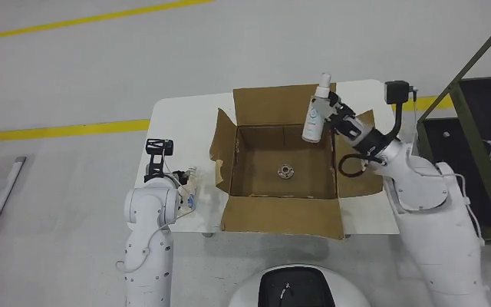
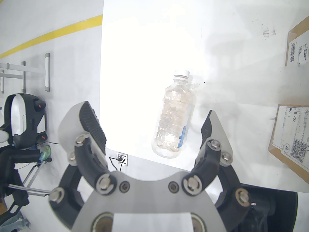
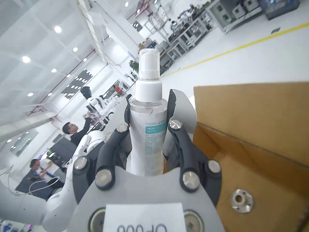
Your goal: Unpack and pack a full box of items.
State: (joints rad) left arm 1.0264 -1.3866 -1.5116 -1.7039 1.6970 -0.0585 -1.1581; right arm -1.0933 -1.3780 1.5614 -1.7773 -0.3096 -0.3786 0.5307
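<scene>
Over the box (image 1: 280, 216), clear white-capped spray bottle (image 1: 313, 117)

The box (image 1: 280, 217) is plain brown cardboard and the counter (image 1: 184, 123) is white. The spray bottle (image 3: 147, 131) is white with a teal label and a clear cap; the water bottle (image 2: 172, 119) is transparent, with white cap and blue label.

The box (image 1: 280, 216) is matt brown cardboard, with a shiny metal flange (image 1: 286, 170) on its floor. At its nine o'clock, a ribbed clear-plastic water bottle (image 2: 174, 117) lies on the smooth white table (image 2: 157, 25). The spray bottle (image 3: 147, 131) at one o'clock is smooth clear plastic, white-capped.
</scene>
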